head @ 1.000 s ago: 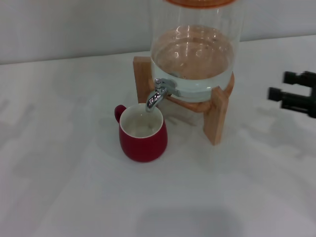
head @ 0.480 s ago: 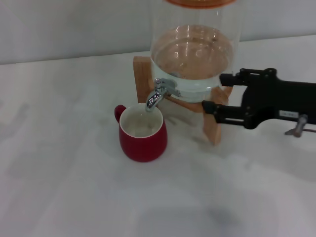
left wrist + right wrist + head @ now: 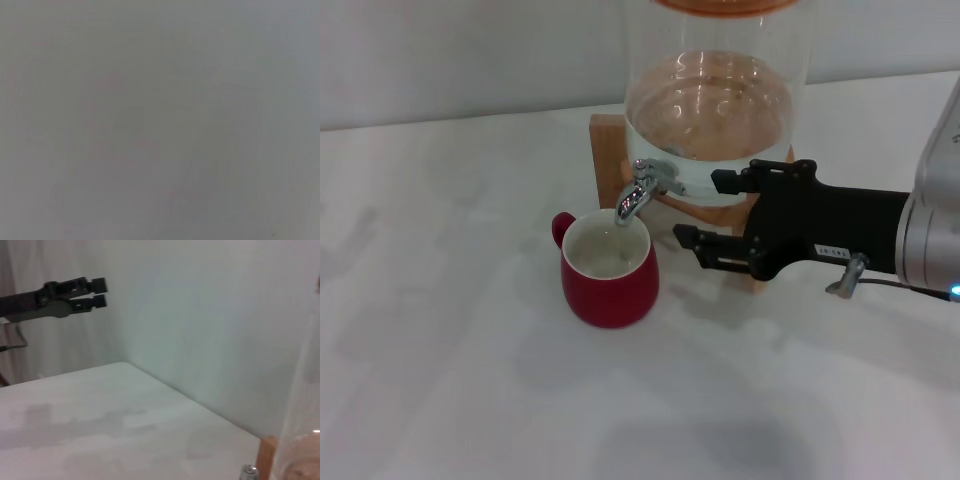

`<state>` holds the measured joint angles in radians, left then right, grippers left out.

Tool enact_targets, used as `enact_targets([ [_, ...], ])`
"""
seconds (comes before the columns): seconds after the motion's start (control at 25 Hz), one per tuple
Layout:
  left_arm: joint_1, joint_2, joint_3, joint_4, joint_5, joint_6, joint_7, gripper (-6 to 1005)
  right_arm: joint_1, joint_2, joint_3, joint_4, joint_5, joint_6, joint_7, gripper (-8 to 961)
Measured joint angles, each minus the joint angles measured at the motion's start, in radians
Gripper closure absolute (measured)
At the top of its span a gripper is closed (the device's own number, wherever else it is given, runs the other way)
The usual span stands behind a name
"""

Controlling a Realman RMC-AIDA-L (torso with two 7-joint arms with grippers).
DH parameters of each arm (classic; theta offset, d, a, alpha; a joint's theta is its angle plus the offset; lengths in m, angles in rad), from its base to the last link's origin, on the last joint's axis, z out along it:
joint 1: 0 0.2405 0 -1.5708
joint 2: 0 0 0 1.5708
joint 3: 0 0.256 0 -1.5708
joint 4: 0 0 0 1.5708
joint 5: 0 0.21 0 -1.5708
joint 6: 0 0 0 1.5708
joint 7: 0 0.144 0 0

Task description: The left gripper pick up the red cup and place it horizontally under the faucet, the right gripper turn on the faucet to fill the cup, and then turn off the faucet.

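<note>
Reaching in from the robot's right, the right claw holds its two black fingers apart with nothing between them, one finger level with the jar's base and the other lower, nearer the bench. Behind the fingers sits a chunky matte-black wrist bearing a small white label, then a smooth grey-white arm. Just ahead of the claw's fingertips, a short way apart and not touched, is the faucet: a small polished chrome tap with a lever on top and a down-curved spout. It is fitted low on a clear glass dispenser jar, cylindrical and part full of water, which rests on a plain light-wood stand; one stand leg lies behind the claw's lower finger. Below and beyond the claw's tips stands the red cup, upright on the bench with its mouth right under the spout. It is a squat, glossy dark-red ceramic mug, wider at the base, cream-white inside, with a small loop handle on the side away from the claw. The bench is a smooth, pale, matte surface. In the right wrist view the left claw hangs far off, raised above the bench; its fingers are wide open, though it is hard to tell from there.
</note>
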<state>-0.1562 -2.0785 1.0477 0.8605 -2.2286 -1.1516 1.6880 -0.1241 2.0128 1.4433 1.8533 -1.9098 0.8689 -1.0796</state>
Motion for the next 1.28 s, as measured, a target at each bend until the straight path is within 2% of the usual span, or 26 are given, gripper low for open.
enact_targets([
  [0.4,0.009,0.0,-0.003,0.007,-0.002,-0.006,0.001,120,0.065,0.0,0.002,-0.101,0.056,-0.029,-0.008,231],
  [0.88,0.0,0.001,-0.024,0.006,0.0,-0.007,0.001,120,0.086,0.0,-0.032,-0.127,0.057,-0.089,-0.008,231],
  [1.28,0.0,0.002,-0.038,0.003,0.001,-0.005,0.002,120,0.105,-0.003,-0.047,-0.13,0.055,-0.072,-0.01,231],
])
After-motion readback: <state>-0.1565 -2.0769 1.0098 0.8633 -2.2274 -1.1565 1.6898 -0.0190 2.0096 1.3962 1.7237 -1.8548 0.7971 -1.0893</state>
